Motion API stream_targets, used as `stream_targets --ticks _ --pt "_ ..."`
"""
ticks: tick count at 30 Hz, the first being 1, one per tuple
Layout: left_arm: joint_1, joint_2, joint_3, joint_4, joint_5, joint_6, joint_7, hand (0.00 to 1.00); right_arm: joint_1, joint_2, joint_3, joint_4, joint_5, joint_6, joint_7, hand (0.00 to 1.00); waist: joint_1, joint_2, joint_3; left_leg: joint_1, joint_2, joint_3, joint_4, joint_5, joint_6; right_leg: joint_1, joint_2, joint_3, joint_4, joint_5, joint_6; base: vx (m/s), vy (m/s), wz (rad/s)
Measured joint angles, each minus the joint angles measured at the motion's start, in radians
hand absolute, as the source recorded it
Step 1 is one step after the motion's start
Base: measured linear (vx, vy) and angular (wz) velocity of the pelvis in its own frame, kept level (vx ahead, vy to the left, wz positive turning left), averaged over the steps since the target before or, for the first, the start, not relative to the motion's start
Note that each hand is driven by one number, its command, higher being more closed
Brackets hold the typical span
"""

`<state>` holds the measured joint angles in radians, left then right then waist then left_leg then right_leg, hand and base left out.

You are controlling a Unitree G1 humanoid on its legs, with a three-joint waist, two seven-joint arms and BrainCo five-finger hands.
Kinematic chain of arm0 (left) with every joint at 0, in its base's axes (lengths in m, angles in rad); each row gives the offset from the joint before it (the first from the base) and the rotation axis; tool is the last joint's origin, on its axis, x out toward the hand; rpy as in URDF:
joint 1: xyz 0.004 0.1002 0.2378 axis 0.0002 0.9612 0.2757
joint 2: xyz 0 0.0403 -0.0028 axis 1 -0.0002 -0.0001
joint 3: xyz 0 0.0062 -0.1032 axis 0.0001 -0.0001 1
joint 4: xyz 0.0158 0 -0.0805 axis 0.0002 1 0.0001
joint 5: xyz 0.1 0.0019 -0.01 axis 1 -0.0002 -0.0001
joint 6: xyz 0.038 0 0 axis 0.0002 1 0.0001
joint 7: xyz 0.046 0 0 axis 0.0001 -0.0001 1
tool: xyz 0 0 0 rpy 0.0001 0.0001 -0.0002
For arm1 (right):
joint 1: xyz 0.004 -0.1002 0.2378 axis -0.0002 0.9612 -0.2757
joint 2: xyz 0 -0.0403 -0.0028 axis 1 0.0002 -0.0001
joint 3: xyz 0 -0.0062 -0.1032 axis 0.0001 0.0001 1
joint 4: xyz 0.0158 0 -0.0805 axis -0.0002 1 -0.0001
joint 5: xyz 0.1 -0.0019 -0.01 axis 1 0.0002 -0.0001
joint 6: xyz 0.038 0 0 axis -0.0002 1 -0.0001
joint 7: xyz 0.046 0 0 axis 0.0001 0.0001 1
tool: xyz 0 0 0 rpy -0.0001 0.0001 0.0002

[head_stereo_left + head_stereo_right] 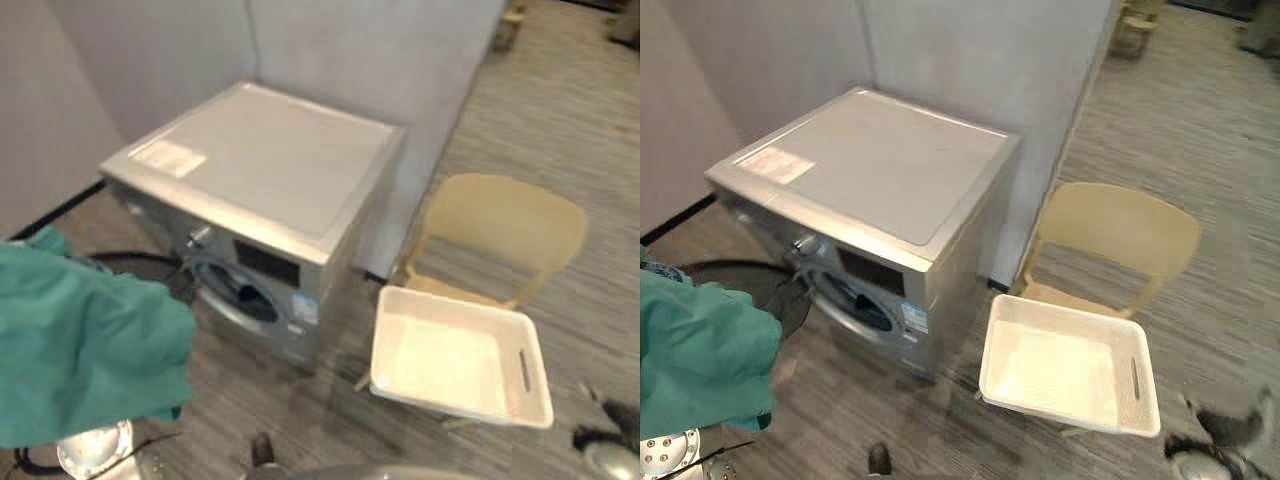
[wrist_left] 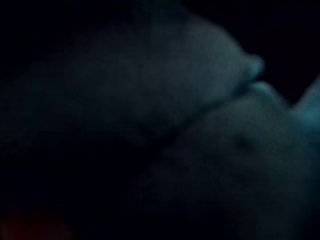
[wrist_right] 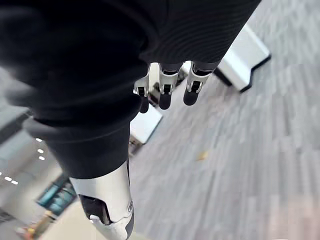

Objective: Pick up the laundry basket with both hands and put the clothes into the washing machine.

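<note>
Teal cloth point(image 1: 85, 340) fills the lower left of the frame, closest to the lens. It's bunched up and off the floor. It buries the left hand, so I can't tell what grip is under it; the left wrist view is dark teal folds right against the camera.

Progress: the white basket point(image 1: 455, 302) sits empty on the tan chair point(image 1: 505, 225), right of centre, so I read the carry and unloading as done. The cloth isn't in the washing machine point(image 1: 270, 160) yet. The round opening point(image 1: 240, 295) shows dark, and the door point(image 1: 780, 285) looks swung out toward the cloth. The cloth hangs left of the opening, near it but clearly outside.

Still to do: push the cloth into the drum and let go.

Right hand point(image 3: 165, 85) has fingers straight, side by side, holding nothing above bare floor, well apart from the cloth.
</note>
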<state>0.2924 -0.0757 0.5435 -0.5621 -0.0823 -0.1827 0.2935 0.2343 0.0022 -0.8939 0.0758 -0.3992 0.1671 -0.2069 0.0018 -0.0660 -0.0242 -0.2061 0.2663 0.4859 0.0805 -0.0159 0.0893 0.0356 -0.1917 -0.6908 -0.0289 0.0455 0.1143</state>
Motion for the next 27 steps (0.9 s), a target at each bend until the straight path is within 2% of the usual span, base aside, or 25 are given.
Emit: stream_targets --ticks 1,2,3,5,6,7,8,9,10,11,12,13,15,16,17,18,19,20,23,26,27 --pt "-0.001 0.001 -0.005 0.036 -0.011 0.000 -0.013 1.00 0.000 -0.027 -0.014 0.076 -0.005 0.006 0.012 0.00 0.004 0.011 0.014 -0.023 0.053 0.097 0.077 -0.025 0.036 0.017 0.003 -0.044 0.006 -0.001 -0.001 0.05 0.043 0.89" --pt "-0.004 0.002 -0.019 0.061 -0.022 0.000 -0.029 1.00 0.001 -0.047 -0.015 0.128 -0.004 0.006 0.023 0.00 0.002 0.017 0.024 -0.030 0.075 0.131 0.114 -0.033 0.047 0.027 0.002 -0.069 0.011 -0.003 -0.002 0.05 0.102 0.93" --pt "-0.012 0.004 -0.046 0.096 -0.042 0.001 -0.061 1.00 0.004 -0.074 -0.014 0.240 -0.002 0.001 0.060 0.00 -0.003 0.036 0.038 -0.043 0.093 0.153 0.159 -0.025 0.036 0.052 -0.004 -0.110 0.025 -0.023 0.015 0.04 0.174 1.06" --pt "-0.040 0.006 -0.097 0.149 -0.064 0.003 -0.110 1.00 -0.012 -0.107 -0.007 0.522 0.010 -0.013 0.124 0.00 -0.009 0.070 0.049 -0.062 0.095 0.134 0.180 0.060 -0.076 0.084 -0.025 -0.190 0.071 -0.045 0.039 0.07 0.244 1.32" --pt "-0.058 0.006 -0.110 0.165 -0.065 0.003 -0.120 1.00 -0.041 -0.105 0.011 0.685 0.024 -0.022 0.159 0.00 -0.001 0.066 0.056 -0.072 0.065 0.113 0.179 0.067 -0.100 0.087 -0.052 -0.218 0.092 -0.050 0.046 0.06 0.210 0.95" --pt "-0.064 0.005 -0.119 0.170 -0.065 0.002 -0.120 1.00 -0.057 -0.080 -0.008 0.735 0.038 -0.038 0.120 0.00 0.009 0.069 0.059 -0.076 0.053 0.105 0.180 0.066 -0.101 0.088 -0.064 -0.224 0.100 -0.050 0.046 0.03 0.150 0.59" --pt "-0.068 0.005 -0.125 0.171 -0.065 0.002 -0.121 1.00 -0.063 -0.067 -0.009 0.771 0.049 -0.044 0.119 0.00 0.014 0.058 0.069 -0.079 0.040 0.098 0.181 0.065 -0.101 0.093 -0.075 -0.232 0.106 -0.050 0.046 0.03 0.145 0.41" --pt "-0.073 0.007 -0.137 0.172 -0.065 0.002 -0.122 1.00 -0.077 -0.066 0.010 0.842 0.062 -0.049 0.135 0.00 0.017 0.039 0.085 -0.086 0.024 0.086 0.185 0.060 -0.099 0.103 -0.088 -0.248 0.114 -0.050 0.047 0.02 0.183 0.65" --pt "-0.080 0.013 -0.162 0.193 -0.065 0.003 -0.124 1.00 -0.085 -0.061 0.097 0.945 0.097 -0.049 0.196 0.00 0.016 0.023 0.099 -0.127 0.009 0.053 0.217 0.039 -0.091 0.104 -0.103 -0.277 0.130 -0.049 0.046 0.03 0.187 0.66" --pt "-0.081 0.014 -0.176 0.209 -0.065 0.005 -0.130 1.00 -0.088 -0.053 0.137 0.968 0.111 -0.047 0.218 0.00 0.017 0.019 0.100 -0.142 0.005 0.039 0.234 0.028 -0.086 0.104 -0.108 -0.284 0.139 -0.045 0.043 0.03 0.203 0.73" --pt "-0.080 0.014 -0.207 0.242 -0.065 0.014 -0.142 1.00 -0.097 -0.033 0.208 0.981 0.126 -0.041 0.255 0.00 0.018 0.021 0.110 -0.153 -0.008 0.019 0.257 0.007 -0.077 0.118 -0.124 -0.304 0.157 -0.033 0.027 0.05 0.292 0.59" --pt "-0.076 0.012 -0.245 0.266 -0.065 0.025 -0.152 1.00 -0.103 -0.013 0.230 0.974 0.144 -0.046 0.266 0.00 0.022 0.030 0.117 -0.152 -0.032 0.008 0.261 -0.027 -0.076 0.123 -0.162 -0.311 0.207 -0.025 0.015 0.05 0.315 0.62" --pt "-0.080 0.014 -0.299 0.280 -0.065 0.028 -0.165 1.00 -0.129 -0.031 0.288 0.969 0.153 -0.055 0.298 0.00 0.020 0.054 0.133 -0.138 -0.064 0.005 0.257 -0.053 -0.060 0.112 -0.235 -0.295 0.327 0.001 -0.024 0.05 0.277 0.57" --pt "-0.090 0.015 -0.345 0.287 -0.065 0.027 -0.174 1.00 -0.128 -0.048 0.315 0.949 0.153 -0.062 0.287 0.00 0.012 0.069 0.146 -0.111 -0.102 -0.005 0.225 -0.060 -0.050 0.093 -0.294 -0.236 0.431 0.059 -0.111 0.11 0.351 0.88" --pt "-0.107 0.025 -0.403 0.311 -0.065 0.024 -0.178 1.00 -0.115 -0.073 0.321 0.943 0.155 -0.084 0.296 0.00 0.012 0.078 0.151 -0.070 -0.142 -0.033 0.165 -0.060 -0.049 0.040 -0.331 -0.101 0.545 0.120 -0.211 0.14 0.333 0.98" --pt "-0.118 0.028 -0.430 0.327 -0.065 0.023 -0.178 1.00 -0.113 -0.076 0.319 0.941 0.158 -0.088 0.300 0.00 0.011 0.080 0.153 -0.055 -0.153 -0.054 0.147 -0.060 -0.048 0.006 -0.317 -0.008 0.616 0.096 -0.230 0.19 0.265 1.02" --pt "-0.134 0.046 -0.457 0.361 -0.065 0.022 -0.176 1.00 -0.109 -0.068 0.296 0.944 0.170 -0.096 0.306 0.00 0.002 0.082 0.158 -0.031 -0.171 -0.106 0.130 -0.052 -0.035 -0.060 -0.241 0.161 0.756 -0.005 -0.207 0.22 0.187 1.11" --pt "-0.139 0.059 -0.482 0.402 -0.065 0.023 -0.175 1.00 -0.102 -0.056 0.276 0.962 0.175 -0.101 0.318 0.00 -0.020 0.091 0.169 -0.003 -0.191 -0.166 0.129 -0.042 -0.011 -0.094 -0.159 0.263 0.857 -0.091 -0.181 0.22 0.172 1.21" --pt "-0.159 0.072 -0.571 0.484 -0.061 0.028 -0.179 1.00 0.003 -0.014 0.217 0.966 0.166 -0.091 0.327 0.00 -0.061 0.064 0.182 0.063 -0.257 -0.304 0.131 -0.062 0.017 -0.176 -0.042 0.312 0.997 -0.198 -0.162 0.27 0.085 1.55" --pt "-0.157 0.072 -0.593 0.496 -0.061 0.035 -0.179 1.00 0.072 -0.013 0.157 0.979 0.153 -0.057 0.342 0.00 -0.075 0.072 0.193 0.086 -0.264 -0.367 0.146 -0.079 0.023 -0.281 -0.007 0.327 1.005 -0.211 -0.147 0.21 0.016 0.95" --pt "-0.157 0.074 -0.590 0.496 -0.060 0.036 -0.177 1.00 0.093 -0.014 0.138 0.979 0.145 -0.043 0.343 0.00 -0.073 0.070 0.195 0.101 -0.264 -0.386 0.152 -0.093 0.016 -0.324 0.004 0.351 0.972 -0.220 -0.129 0.20 -0.037 0.65"
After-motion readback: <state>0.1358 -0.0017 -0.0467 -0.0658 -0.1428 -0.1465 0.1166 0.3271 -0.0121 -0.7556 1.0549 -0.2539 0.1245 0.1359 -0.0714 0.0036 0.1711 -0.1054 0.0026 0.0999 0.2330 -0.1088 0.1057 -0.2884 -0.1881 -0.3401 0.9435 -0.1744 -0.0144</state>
